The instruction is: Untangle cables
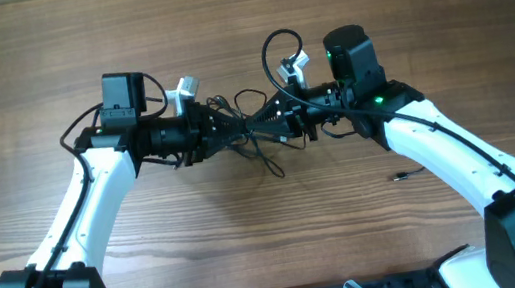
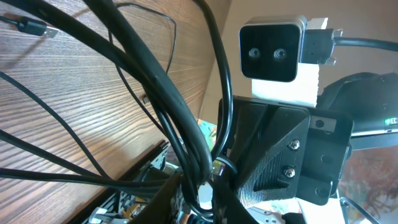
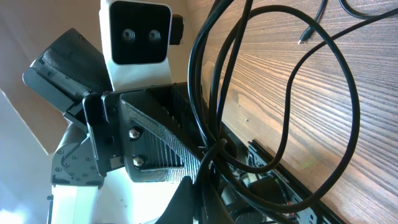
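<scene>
Grips the cables [image 1: 254, 136] from both sides over the table [image 1: 221, 28] centre, left gripper [image 1: 218, 129] nearly closed on strands, right gripper [image 1: 286, 118] fully closed on them (loose loops dangling between).

From above, you cannot see the fingertips of the left gripper [image 1: 222, 129] or the right gripper [image 1: 279, 119]. The knot of cables [image 1: 253, 129] between the two sets of jaws covers them. The cables there are too thin and bunched to tell one from another. Well off from the right jaws, a small plug [image 1: 403, 176] on the table [image 1: 220, 18] is too tiny to tell its kind. In the left wrist view, the spot where the jaws pinch the cables is dark and partly cut off by the bottom edge. In the right wrist view the pinch is dark and low too, and loops leave the top edge.
</scene>
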You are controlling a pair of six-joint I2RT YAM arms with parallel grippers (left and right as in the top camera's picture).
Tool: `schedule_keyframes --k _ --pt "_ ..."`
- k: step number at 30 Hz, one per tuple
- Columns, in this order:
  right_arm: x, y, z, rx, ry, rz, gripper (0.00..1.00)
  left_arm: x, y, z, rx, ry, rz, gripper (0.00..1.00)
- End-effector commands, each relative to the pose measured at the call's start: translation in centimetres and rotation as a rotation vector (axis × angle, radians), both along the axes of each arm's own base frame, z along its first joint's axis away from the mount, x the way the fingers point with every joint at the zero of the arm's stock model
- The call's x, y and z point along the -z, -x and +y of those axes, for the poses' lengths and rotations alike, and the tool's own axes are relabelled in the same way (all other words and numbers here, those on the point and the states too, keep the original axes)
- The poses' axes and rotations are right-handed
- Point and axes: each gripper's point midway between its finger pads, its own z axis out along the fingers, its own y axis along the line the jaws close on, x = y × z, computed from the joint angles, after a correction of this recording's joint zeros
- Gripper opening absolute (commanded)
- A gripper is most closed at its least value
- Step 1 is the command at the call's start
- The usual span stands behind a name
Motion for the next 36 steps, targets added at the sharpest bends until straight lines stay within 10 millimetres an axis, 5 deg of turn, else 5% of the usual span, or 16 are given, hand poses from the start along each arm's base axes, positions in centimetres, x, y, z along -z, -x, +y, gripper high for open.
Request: schedule_keyframes --k 1,7,16,24,29,33,36 --pt "-0.9 0.1 0.0 -0.011 -0.014 -0.045 0.04 0.0 0.0 0.0 -0.002 -0.007 -0.003 0.16" --pt "-0.9 0.1 0.0 -0.011 -0.014 -0.045 0.04 0.0 0.0 0.0 -0.002 -0.007 -0.004 0.04" --pt "-0.6 0.2 -0.1 -0.013 -0.002 -0.049 0.04 0.0 -0.4 0.7 -0.023 -0.008 -0.011 0.04" --pt "6.0 -0.1 -4.0 0.107 0.309 0.005 0.04 0.1 -2.5 5.0 -0.148 -0.016 -0.030 0.04" --pt "9.4 -0.3 -7.3 0.191 0.532 0.032 0.04 0.6 -2.2 5.6 -0.149 -0.040 -0.036 0.04" --pt "9.0 -0.4 -6.9 0.163 0.507 -0.006 0.04 0.8 -2.0 5.5 -0.145 -0.050 -0.026 0.04" --pt "6.0 -0.8 -4.4 0.073 0.321 -0.135 0.04 0.9 -1.2 4.2 -0.097 -0.052 -0.030 0.06"
